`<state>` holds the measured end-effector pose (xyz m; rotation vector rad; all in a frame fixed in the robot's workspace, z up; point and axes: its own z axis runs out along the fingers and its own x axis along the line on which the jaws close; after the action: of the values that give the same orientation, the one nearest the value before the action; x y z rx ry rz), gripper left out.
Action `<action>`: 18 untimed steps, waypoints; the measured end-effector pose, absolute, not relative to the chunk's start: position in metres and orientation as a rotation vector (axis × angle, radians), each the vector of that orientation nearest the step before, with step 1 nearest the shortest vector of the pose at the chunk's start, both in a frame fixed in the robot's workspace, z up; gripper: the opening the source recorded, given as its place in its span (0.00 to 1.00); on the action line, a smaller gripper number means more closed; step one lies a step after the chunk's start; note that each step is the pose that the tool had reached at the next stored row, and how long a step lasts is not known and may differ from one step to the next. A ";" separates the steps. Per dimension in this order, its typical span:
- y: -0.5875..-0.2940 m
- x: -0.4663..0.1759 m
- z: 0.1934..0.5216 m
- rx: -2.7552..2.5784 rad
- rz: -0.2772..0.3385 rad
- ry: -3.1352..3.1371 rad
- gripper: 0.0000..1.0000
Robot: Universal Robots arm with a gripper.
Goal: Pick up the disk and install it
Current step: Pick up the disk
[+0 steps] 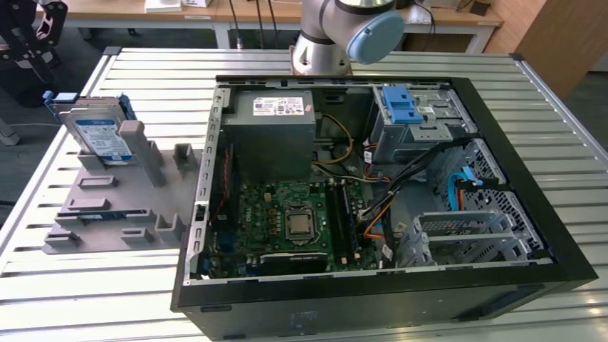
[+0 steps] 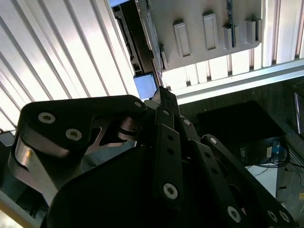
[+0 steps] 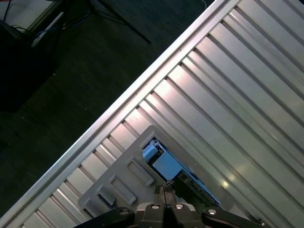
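While the pincer [image 3: 164, 191] hangs over the slatted metal surface [image 1: 142, 299], its two fingers are pressed together at the tips in both wrist views, with nothing pinched between them; the tips sit above the one disk [image 1: 100, 135], apart from it. That disk, silver with a white-and-blue label and a blue carrier round it, stands on edge in a slot at the far end of a single grey holding fixture [image 1: 114, 206], leaning slightly; in the first wrist view it shows edge-on, just beside the fingertips. The fixture lies on the surface at the exterior view's left, just beside one open black computer case [image 1: 380, 299]. Inside the case sit one grey power supply box [image 1: 275, 135] with a white sticker, one green motherboard [image 1: 295, 214] nearer the camera, and one blue latch bracket [image 1: 404, 107] on the metal drive cage toward the exterior view's right; bundles of cables run between them.
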<state>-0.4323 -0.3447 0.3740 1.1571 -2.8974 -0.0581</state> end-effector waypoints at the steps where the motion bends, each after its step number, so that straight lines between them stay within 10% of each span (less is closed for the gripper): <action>1: -0.345 -0.432 0.374 1.159 -0.058 -2.897 0.11; 18: -0.345 -0.432 0.374 1.217 -0.057 -2.872 0.11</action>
<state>-0.4323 -0.3446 0.3740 1.2172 -2.8719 -0.0574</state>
